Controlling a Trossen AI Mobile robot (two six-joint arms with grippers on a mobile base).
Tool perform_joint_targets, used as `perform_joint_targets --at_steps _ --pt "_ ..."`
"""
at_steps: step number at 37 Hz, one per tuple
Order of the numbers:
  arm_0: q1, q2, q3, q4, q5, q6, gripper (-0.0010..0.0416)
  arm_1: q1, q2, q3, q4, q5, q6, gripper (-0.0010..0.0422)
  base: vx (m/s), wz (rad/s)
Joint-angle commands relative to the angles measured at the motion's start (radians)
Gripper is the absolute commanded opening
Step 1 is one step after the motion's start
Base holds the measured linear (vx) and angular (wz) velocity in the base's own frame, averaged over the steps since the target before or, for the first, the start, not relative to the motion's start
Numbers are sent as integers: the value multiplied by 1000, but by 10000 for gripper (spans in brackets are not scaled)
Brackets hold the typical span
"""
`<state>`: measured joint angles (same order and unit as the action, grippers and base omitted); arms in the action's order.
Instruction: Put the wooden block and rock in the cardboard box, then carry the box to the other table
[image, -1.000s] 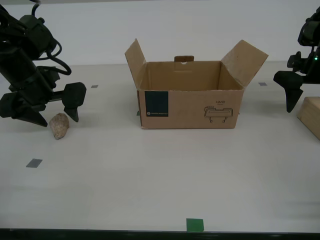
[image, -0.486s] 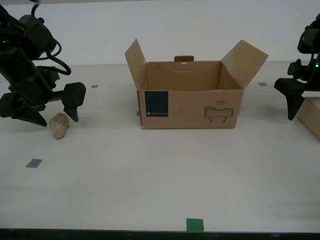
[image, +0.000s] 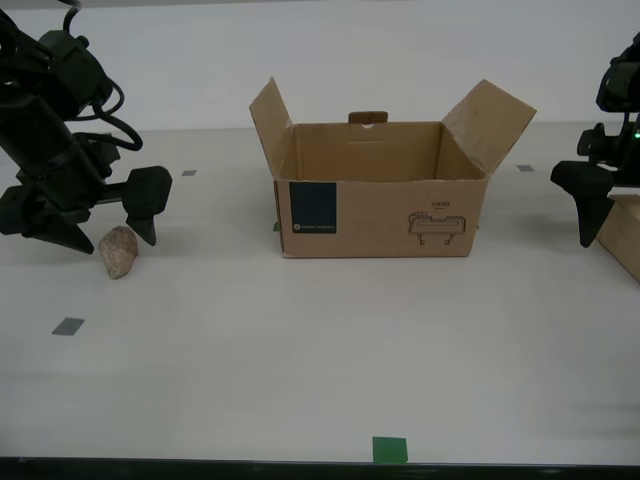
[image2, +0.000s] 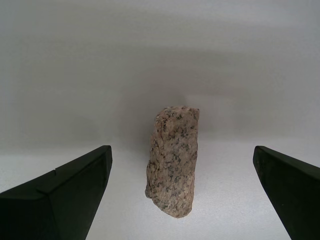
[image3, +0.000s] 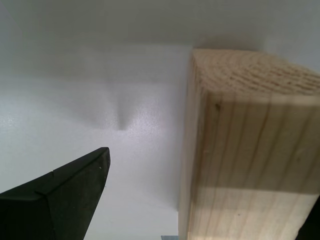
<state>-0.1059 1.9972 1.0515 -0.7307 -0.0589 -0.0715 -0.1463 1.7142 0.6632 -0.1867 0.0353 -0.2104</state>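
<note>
The rock lies on the off-white table at the exterior view's left. My second gripper is open and straddles it, one finger on each side. In the second wrist view the speckled rock sits apart from both fingers of that gripper. The cardboard box stands mid-table with its flaps up and nothing visible inside. The wooden block lies at the exterior view's right edge, partly cut off. My first gripper is open at the block, with one finger beside it and the other hidden.
Grey tape squares mark the table, and a green tape square sits near its front edge. Bare tabletop lies in front of the box. The other table is out of view.
My first gripper has shifted slightly toward the exterior view's right, closer over the wooden block. The second gripper, rock and box have not moved.
</note>
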Motion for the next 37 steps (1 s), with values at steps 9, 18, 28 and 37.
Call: perform_joint_targets --at_steps 9,18,28,37 --pt "3 0 -6 1 0 9 390 -2 40 0 22 -50 -8 387 0 0" --pt "5 0 -6 2 0 10 389 -5 79 8 42 -29 -8 387 0 0" --pt "6 0 -6 6 0 10 389 -8 79 31 42 -24 -11 387 0 0" --pt "9 0 -6 15 0 11 390 -14 79 32 28 -24 -37 387 0 0"
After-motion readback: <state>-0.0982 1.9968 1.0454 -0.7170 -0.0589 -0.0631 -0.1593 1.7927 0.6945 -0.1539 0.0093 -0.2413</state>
